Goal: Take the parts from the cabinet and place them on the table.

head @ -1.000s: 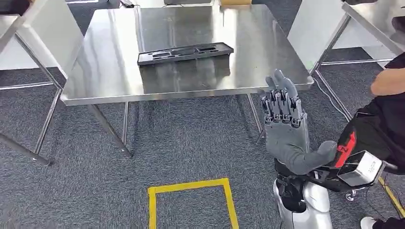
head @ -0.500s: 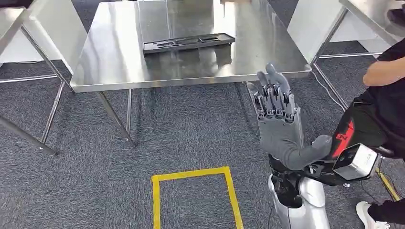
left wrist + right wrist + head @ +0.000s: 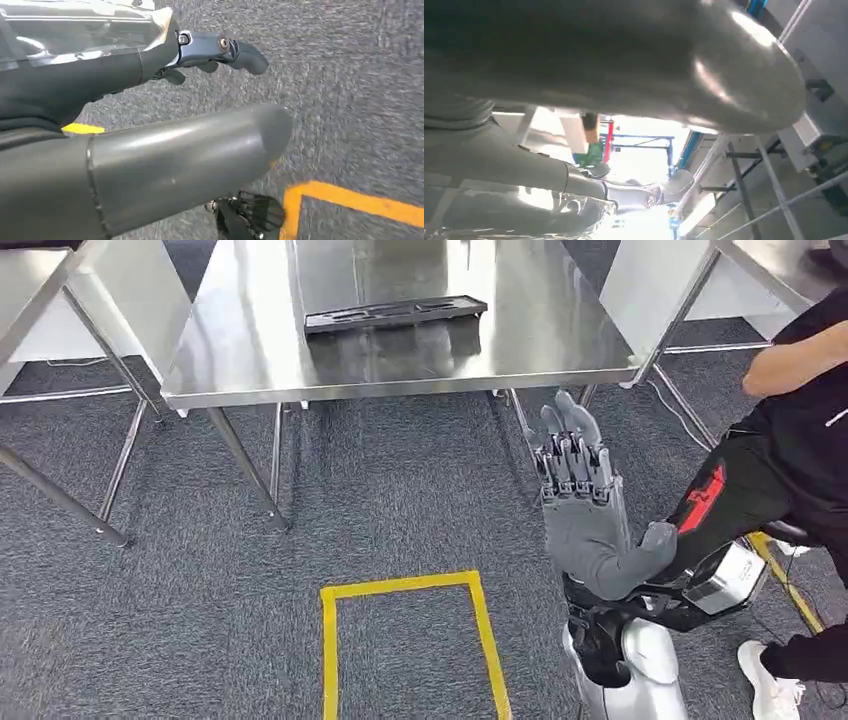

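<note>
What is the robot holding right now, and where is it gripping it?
Nothing. The right hand is raised, palm open, fingers straight; the left hand hangs over the carpet, holding nothing.

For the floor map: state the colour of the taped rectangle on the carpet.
Yellow. The taped rectangle shows best in the head view, on grey carpet.

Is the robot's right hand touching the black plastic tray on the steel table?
Apart. The head view shows the right hand raised over carpet, tray far off.

The whole view has backed from the table (image 3: pixel 250 370).
</note>
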Controlling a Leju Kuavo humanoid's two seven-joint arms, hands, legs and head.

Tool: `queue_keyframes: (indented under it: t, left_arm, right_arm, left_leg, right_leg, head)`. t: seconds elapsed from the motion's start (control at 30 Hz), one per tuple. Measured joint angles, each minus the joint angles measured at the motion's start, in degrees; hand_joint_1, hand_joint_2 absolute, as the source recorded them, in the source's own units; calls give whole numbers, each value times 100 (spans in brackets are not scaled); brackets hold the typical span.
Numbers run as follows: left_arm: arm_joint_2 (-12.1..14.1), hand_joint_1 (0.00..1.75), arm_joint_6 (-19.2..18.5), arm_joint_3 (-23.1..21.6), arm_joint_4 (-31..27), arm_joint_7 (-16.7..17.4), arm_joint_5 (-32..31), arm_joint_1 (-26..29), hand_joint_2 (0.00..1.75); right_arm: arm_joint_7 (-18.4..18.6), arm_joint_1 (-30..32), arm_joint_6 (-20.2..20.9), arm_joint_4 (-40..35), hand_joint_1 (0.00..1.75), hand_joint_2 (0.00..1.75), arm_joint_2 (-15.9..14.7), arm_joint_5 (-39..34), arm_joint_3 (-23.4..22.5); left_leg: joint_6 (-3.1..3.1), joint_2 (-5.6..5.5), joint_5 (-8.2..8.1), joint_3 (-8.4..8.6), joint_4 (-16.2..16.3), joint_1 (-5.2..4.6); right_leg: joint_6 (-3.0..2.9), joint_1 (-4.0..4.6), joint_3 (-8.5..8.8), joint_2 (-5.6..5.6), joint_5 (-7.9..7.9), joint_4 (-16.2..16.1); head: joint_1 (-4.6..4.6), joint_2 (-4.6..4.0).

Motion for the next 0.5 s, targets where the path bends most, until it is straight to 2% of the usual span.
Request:
queue_keyframes:
  t: [0.07,0.23,0.33,0.37,0.4,0.43,0.47,0.5]
  left_arm:
    - [20,0,35,-9,0,0,-11,24,0]
    - [20,0,35,-9,0,0,-11,27,0]
    - [20,0,39,-13,0,0,-11,39,0]
    - [7,0,39,-22,0,0,-17,44,0]
    - [11,0,39,-28,0,-2,-35,44,0]
    - [11,0,31,-37,0,-4,-55,48,0]
    - [-20,0,20,-66,0,-7,-57,52,0]
    - [-24,0,20,-74,0,-7,-57,52,0]
  right_arm:
    - [-20,102,0,0,0,0,0,-4,-4]
    - [-20,111,0,0,0,0,0,-4,-7]
    - [-24,130,0,0,0,0,0,-4,-13]
    - [-26,150,-2,0,0,0,-2,-4,-33]
    - [-26,172,-13,0,0,0,-2,0,-44]
    - [-22,235,-35,0,0,0,2,18,-92]
    - [-13,273,-35,0,0,0,2,20,-105]
    - [-13,271,-35,0,0,0,2,20,-105]
  left_leg:
    - [145,3,77,-57,4,-71]
    - [164,6,90,-57,-4,-74]
    - [214,13,127,-115,-34,-76]
    - [307,67,199,-131,-61,-48]
    - [390,58,264,-210,-64,-66]
    - [434,84,529,-515,-59,-83]
    - [381,109,789,-836,-49,-87]
    - [354,110,867,-926,-49,-82]
  right_leg:
    - [149,20,-19,4,109,-53]
    - [163,23,-20,3,119,-59]
    - [191,30,-39,10,145,-65]
    - [179,-19,-68,14,44,23]
    - [105,-2,-169,34,-223,201]
    - [34,-10,-440,68,-1068,1495]
    - [268,-20,53,73,-652,1349]
    - [292,-28,395,73,-547,935]
  head:
    - [0,0]
    - [-2,0]
    - [-7,0]
    - [-13,0]
    - [2,0]
    - [24,0]
    - [22,0]
    - [22,0]
